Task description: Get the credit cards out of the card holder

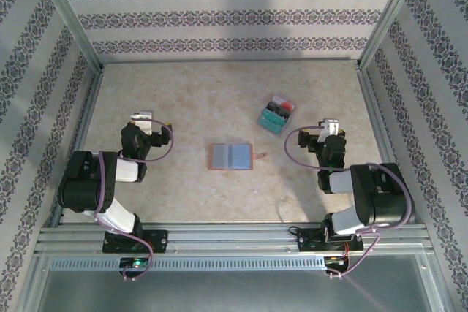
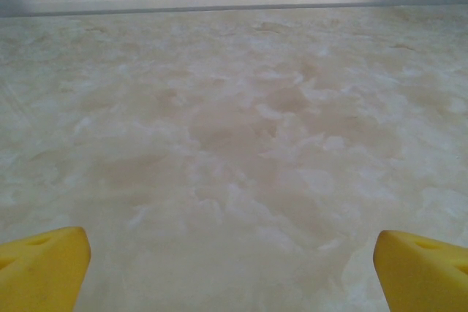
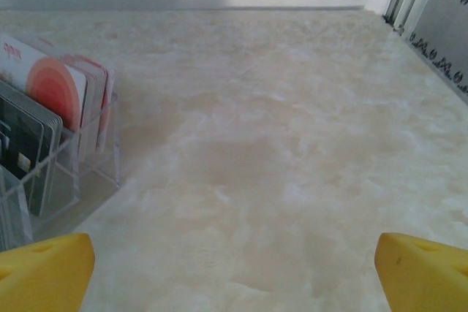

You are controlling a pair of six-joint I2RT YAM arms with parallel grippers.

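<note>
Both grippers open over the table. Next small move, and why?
Probably swing the right gripper left and slightly forward toward the clear acrylic rack. Its jaws stand open and empty, and the teal, orange-red and dark grey plastic cards stand upright in that rack, at the left edge of its wrist view. The open salmon-pink wallet shows no card I can make out.

I see left black arm, right black arm folded; left yellow-fingered gripper spread wide, empty; right yellow-fingered gripper same.
</note>
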